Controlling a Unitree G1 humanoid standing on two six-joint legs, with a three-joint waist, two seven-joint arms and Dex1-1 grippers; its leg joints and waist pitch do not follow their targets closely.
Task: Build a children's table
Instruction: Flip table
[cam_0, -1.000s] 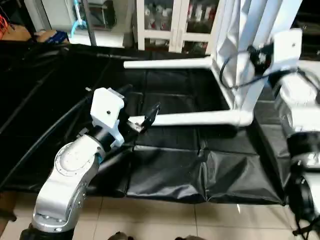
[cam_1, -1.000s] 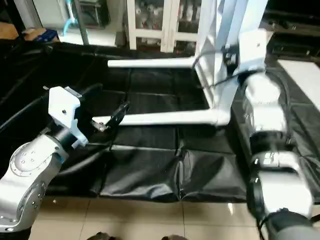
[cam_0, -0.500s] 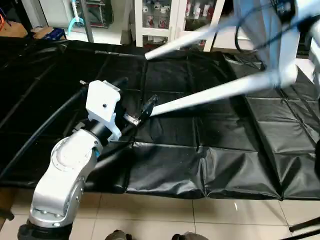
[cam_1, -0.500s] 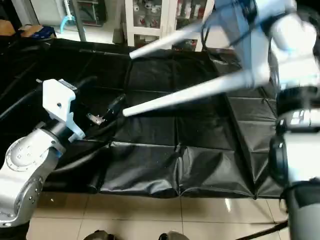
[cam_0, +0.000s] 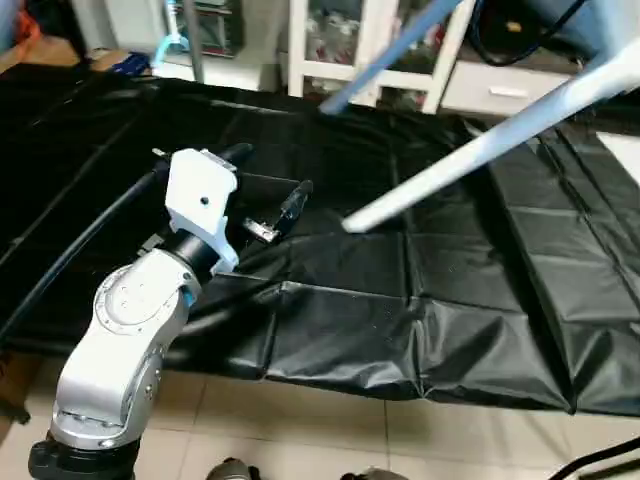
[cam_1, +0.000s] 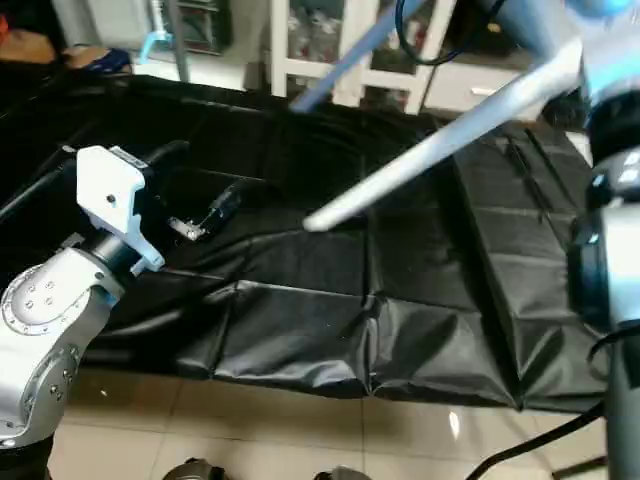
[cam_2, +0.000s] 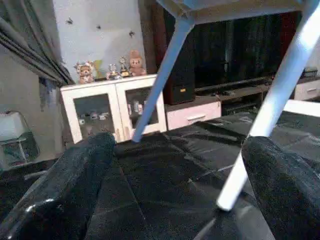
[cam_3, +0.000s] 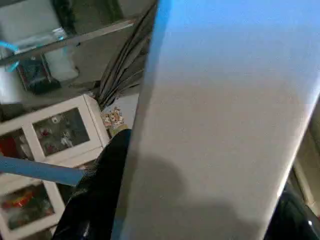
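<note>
Left eye view: the children's table (cam_0: 520, 110) is held raised above the black mat (cam_0: 400, 300), two legs slanting down. The left gripper (cam_0: 280, 215) is seen empty over the mat, fingers (cam_2: 75, 175) apart. The right gripper (cam_3: 200, 175) is clamped on the table

A glossy black plastic sheet (cam_0: 400, 300), creased into rectangular fold panels, is spread over a table top and covers most of the view. Its near edge hangs rumpled above pale beige floor tiles (cam_0: 330, 430) with thin grout lines. A thick black cable (cam_0: 80, 245) lies slanting across the sheet's left part.
</note>
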